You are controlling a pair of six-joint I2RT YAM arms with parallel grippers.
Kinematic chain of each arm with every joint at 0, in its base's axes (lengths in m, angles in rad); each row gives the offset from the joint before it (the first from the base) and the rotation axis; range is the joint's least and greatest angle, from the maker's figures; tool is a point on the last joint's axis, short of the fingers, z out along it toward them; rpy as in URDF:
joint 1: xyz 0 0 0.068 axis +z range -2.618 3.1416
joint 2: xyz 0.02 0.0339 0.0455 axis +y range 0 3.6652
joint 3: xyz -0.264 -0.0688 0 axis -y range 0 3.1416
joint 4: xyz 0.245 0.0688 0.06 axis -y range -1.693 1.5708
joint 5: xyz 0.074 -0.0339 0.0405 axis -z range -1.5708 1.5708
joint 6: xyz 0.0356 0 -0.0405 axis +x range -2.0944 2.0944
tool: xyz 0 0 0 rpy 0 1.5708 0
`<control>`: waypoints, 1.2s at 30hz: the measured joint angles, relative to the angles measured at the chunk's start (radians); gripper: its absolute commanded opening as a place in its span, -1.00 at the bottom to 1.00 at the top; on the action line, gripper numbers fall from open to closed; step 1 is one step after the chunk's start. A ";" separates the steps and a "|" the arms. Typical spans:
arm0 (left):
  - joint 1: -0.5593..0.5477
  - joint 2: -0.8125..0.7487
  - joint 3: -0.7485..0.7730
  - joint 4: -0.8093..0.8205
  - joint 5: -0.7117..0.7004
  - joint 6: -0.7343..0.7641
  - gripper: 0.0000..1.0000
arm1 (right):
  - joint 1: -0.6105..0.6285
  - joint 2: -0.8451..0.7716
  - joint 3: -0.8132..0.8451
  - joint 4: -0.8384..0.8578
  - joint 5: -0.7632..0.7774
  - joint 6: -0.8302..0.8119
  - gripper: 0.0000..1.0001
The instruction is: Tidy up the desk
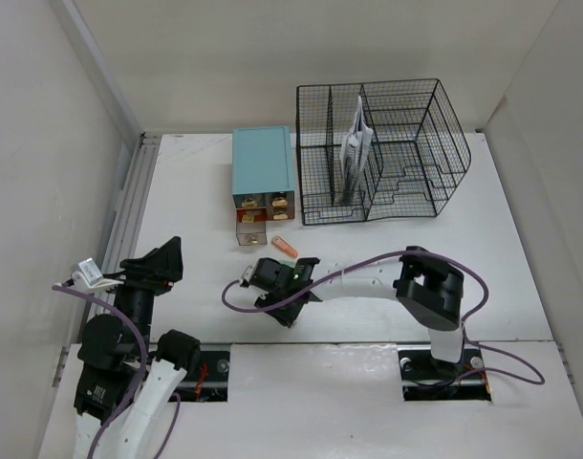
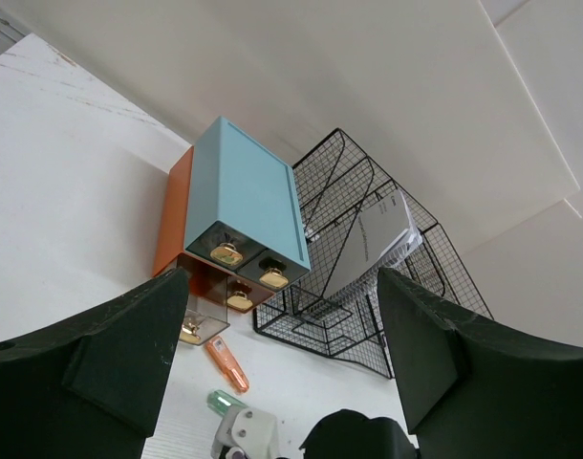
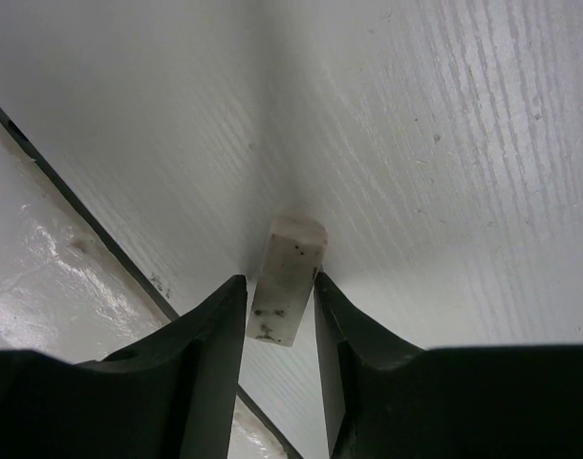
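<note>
Between the right end effector's (image 3: 280, 316) narrowing fingers (image 3: 205, 354), a white eraser (image 3: 290, 273) sits on the table (image 1: 483, 249) before the drawer box (image 1: 263, 163), that arm stretched low. Tidying looks barely begun: an orange pen (image 1: 285, 248) lies loose there, one drawer (image 1: 249, 232) open. Left end effector (image 1: 165, 256) hovers wide, empty, front-left of it.

So the desk (image 1: 196, 201) is just a big flat white rectangle, lying level, with a faint wood-grain texture you can see up close plus a few tiny dark specks. There's a grey metal rail (image 1: 127, 210) running along its whole left edge.
</note>
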 measured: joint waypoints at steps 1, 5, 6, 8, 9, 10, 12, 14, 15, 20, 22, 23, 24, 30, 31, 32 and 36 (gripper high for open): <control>0.000 0.000 0.000 0.000 0.000 0.000 0.54 | 0.000 0.004 0.007 -0.003 0.007 0.000 -0.23; 0.000 0.000 0.000 0.000 0.000 0.000 0.54 | 0.006 0.024 0.032 -0.005 0.043 0.002 -0.32; 0.000 0.000 0.000 0.000 0.000 0.000 0.54 | 0.008 0.029 0.039 -0.007 0.053 0.002 -0.32; 0.000 0.000 0.000 0.000 0.000 0.000 0.54 | 0.014 0.041 0.054 -0.010 0.076 0.002 -0.32; 0.000 0.000 0.000 0.000 0.000 0.000 0.54 | 0.016 0.045 0.060 -0.010 0.088 0.002 -0.44; 0.000 0.000 0.000 0.000 0.000 0.000 0.54 | 0.017 0.050 0.064 -0.010 0.098 0.000 -0.49; 0.000 0.000 0.000 0.000 0.000 0.000 0.54 | 0.021 0.052 0.069 -0.014 0.111 -0.002 -0.65; 0.000 0.000 0.000 0.000 0.000 0.003 0.54 | 0.023 0.052 0.074 -0.021 0.120 -0.004 -0.99; 0.000 0.000 0.000 0.000 0.000 0.004 0.54 | 0.024 0.053 0.078 -0.029 0.124 -0.006 -1.00; 0.000 0.000 0.000 0.000 0.000 0.008 0.54 | 0.034 0.086 0.142 -0.083 0.156 -0.069 -1.00; 0.000 0.000 0.000 0.000 0.000 0.010 0.54 | 0.034 0.111 0.191 -0.085 0.183 -0.131 -1.00; 0.000 0.000 0.000 0.000 0.000 0.010 0.54 | 0.031 0.124 0.226 -0.095 0.195 -0.168 -1.00; 0.000 0.000 0.000 0.000 0.002 0.010 0.54 | 0.027 0.140 0.271 -0.108 0.202 -0.204 -1.00; 0.000 0.000 0.000 0.000 0.007 0.011 0.54 | -0.072 0.175 0.488 -0.127 0.072 -0.426 -1.00; 0.000 0.000 0.000 0.000 0.007 0.011 0.54 | -0.104 0.179 0.521 -0.142 0.030 -0.462 -1.00; 0.000 0.000 0.000 0.000 0.007 0.011 0.54 | -0.138 0.183 0.562 -0.162 -0.011 -0.493 -1.00; 0.000 0.000 0.000 0.000 0.007 0.011 0.54 | -0.260 0.234 0.773 -0.222 -0.140 -0.596 -1.00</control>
